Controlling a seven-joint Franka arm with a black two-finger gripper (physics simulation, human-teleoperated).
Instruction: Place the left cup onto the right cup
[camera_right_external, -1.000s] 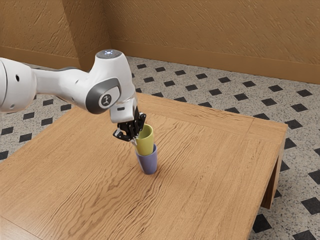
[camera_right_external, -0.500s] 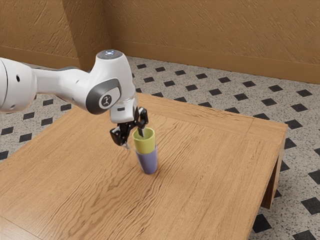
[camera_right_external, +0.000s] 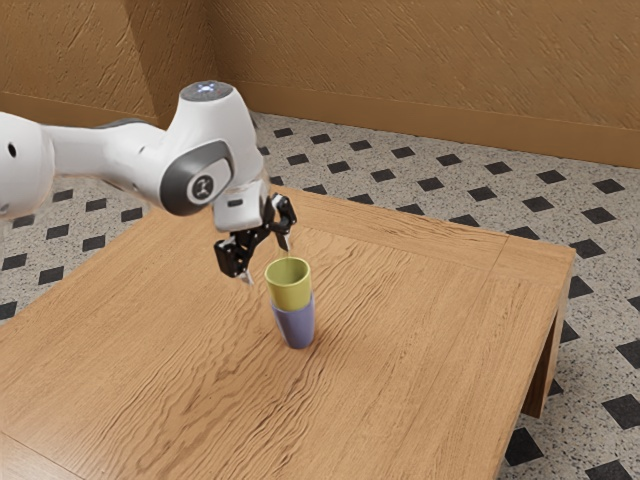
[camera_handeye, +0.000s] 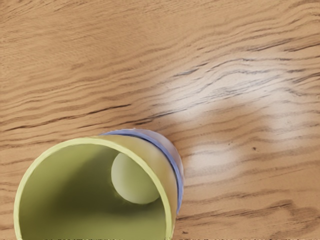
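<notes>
Exterior view: taken from high up beside arm (camera_right_external: 120, 165), aimed down across wooden table (camera_right_external: 430, 340), set far back. Wrist view: aimed down from just above cups, very near. Shared: yellow cup (camera_right_external: 288, 283) set in purple cup (camera_right_external: 296, 326), patch of wooden table.

Wooden table (camera_right_external: 420, 330), checkered floor (camera_right_external: 560, 200), brown walls (camera_right_external: 420, 50).

The wooden bench (camera_right_external: 430, 320) stands on a tiled floor (camera_right_external: 450, 170). A purple cup (camera_right_external: 296, 325) stands upright directly on the bench, near its middle.

Arm angled down, end effector (camera_right_external: 263, 251) fingers spread
</notes>
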